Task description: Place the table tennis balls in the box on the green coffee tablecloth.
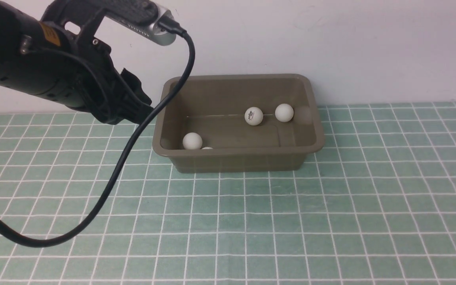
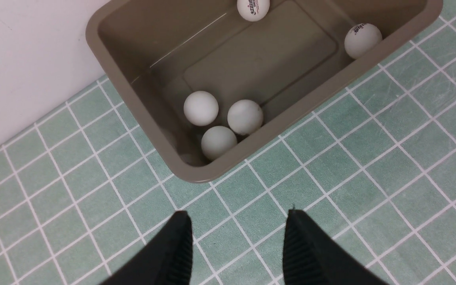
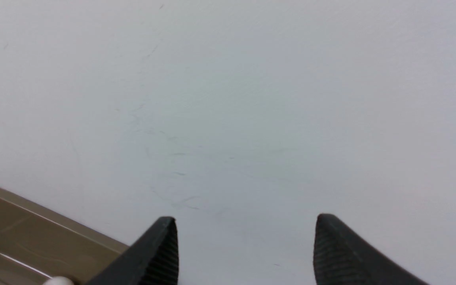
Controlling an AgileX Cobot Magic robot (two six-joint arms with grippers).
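The rectangular olive-brown plastic box (image 1: pixel 236 160) sits on the pale mint-green checked tablecloth (image 1: pixel 331 217). It is at 12 o'clock from the middle of the cloth, right against the white wall (image 1: pixel 331 39).

The small white plastic table tennis balls (image 2: pixel 245 116) are inside the box. The left wrist view shows five. Three huddle together in one corner, and two with dark print lie apart from them, farther along the box. In the front view that corner is at 8 o'clock in the box. There one ball (image 1: pixel 192 141) shows whole and another peeks over the rim. A printed ball (image 1: pixel 253 116) lies near the middle and a plain one (image 1: pixel 284 113) at 2 o'clock. Beside it is a pale blur, and I cannot tell what it is.

The left gripper (image 2: pixel 238 215) hangs over the cloth at 9 o'clock from the box, just beside its rim. Its jaws are spread apart with nothing between them. The three huddled balls are the ones nearest to it. A black cable (image 1: pixel 109 186) droops from the left arm (image 1: pixel 34 71).

The right gripper (image 3: pixel 246 221) points at the wall. Its jaws are wide apart and hold nothing. One box corner shows off to its side.
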